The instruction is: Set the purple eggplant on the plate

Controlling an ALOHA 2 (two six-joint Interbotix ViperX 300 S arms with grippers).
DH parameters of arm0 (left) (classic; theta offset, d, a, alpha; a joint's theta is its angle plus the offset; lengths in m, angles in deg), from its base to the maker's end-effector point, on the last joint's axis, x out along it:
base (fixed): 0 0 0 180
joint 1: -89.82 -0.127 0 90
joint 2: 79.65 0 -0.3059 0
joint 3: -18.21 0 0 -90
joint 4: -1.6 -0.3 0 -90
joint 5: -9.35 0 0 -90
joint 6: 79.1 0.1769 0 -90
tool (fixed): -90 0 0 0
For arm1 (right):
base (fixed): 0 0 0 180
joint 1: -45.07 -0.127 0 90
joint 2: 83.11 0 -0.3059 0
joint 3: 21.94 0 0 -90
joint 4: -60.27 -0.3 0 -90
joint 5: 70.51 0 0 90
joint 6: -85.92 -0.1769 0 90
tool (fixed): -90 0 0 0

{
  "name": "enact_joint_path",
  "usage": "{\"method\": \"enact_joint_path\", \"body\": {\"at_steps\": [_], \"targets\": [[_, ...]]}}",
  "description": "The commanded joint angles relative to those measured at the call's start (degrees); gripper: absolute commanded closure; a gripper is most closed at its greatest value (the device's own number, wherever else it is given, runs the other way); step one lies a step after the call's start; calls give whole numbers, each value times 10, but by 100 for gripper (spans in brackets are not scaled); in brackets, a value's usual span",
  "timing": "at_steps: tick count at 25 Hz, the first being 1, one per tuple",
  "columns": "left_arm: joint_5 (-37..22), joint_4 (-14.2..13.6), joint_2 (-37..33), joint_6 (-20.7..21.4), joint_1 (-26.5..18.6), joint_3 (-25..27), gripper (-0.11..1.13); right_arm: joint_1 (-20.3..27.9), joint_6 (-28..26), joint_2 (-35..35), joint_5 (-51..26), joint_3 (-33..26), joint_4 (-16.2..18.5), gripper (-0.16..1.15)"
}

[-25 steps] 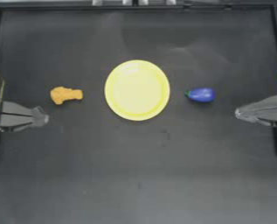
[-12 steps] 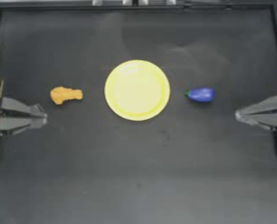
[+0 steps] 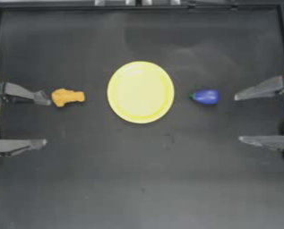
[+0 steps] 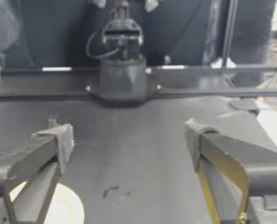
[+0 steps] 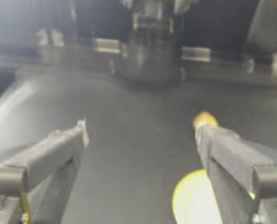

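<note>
The purple eggplant point(image 3: 205, 96) lies on the dark table just right of the large yellow plate point(image 3: 140, 92), a small gap between them. The plate sits at the table's middle and carries nothing. My right gripper point(image 3: 239, 118) stands open at the right edge, its upper fingertip a short way right of the eggplant. At the left edge my left gripper point(image 3: 43, 120) is open too. Part of the plate point(image 4: 64, 208) shows in the left wrist view between the open left gripper point(image 4: 126, 135). The right wrist view shows the plate point(image 5: 193, 201) but not the eggplant.
An orange-yellow lumpy object point(image 3: 67, 96) lies left of the plate, close to the left gripper's upper fingertip; it also peeks over a finger as the orange lump point(image 5: 204, 119) in the right wrist view. A dark frame borders the table at the top, left and right.
Both grippers have gone from shut to wide open while staying at their sides of the table. The eggplant, plate and orange object have not moved.
</note>
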Motion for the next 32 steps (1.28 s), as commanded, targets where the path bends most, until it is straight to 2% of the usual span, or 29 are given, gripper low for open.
{"method": "enact_joint_path", "body": {"at_steps": [1,7,12,15,23,32], "targets": [[-6,0,4,-1,-2,-11,-1,58,-2,25,-129,-66,-3,-4],[-18,1,5,-2,-16,-11,-1,123,1,75,-318,-141,-3,-4],[-23,1,6,-3,-20,-11,-1,135,17,150,-396,-178,-4,-4],[-23,1,6,-3,-20,-11,-1,143,39,189,-413,-188,-11,-4],[-25,2,8,-3,-25,-11,-1,194,123,270,-417,-195,-76,-4],[-26,2,9,-4,-27,-9,-1,218,151,352,-414,-205,-73,-4]]}}
